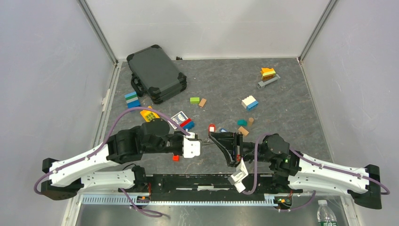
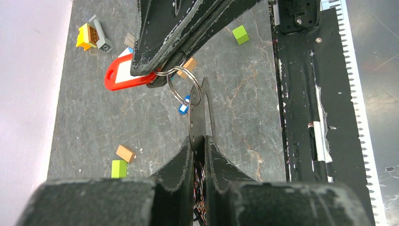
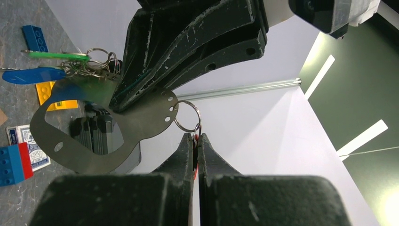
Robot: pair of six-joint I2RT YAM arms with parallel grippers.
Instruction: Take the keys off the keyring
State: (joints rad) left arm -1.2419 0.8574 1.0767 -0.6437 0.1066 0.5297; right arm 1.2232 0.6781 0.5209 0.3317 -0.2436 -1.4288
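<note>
Worktop [image 1: 282, 108]: grey and marbled, scattered with toy bricks [image 1: 249, 102].
Left end effector [image 2: 198, 141]: closed on the keyring [image 3: 153, 117], held edge-up above the front middle of the worktop.
Right end effector [image 3: 196, 139]: pinched shut on a red tag [image 2: 124, 75], whose small ring [image 3: 178, 125] passes through the keyring.
Keys [image 3: 56, 55]: green-headed and blue-headed, bunched on rings at the keyring's far end.
</note>
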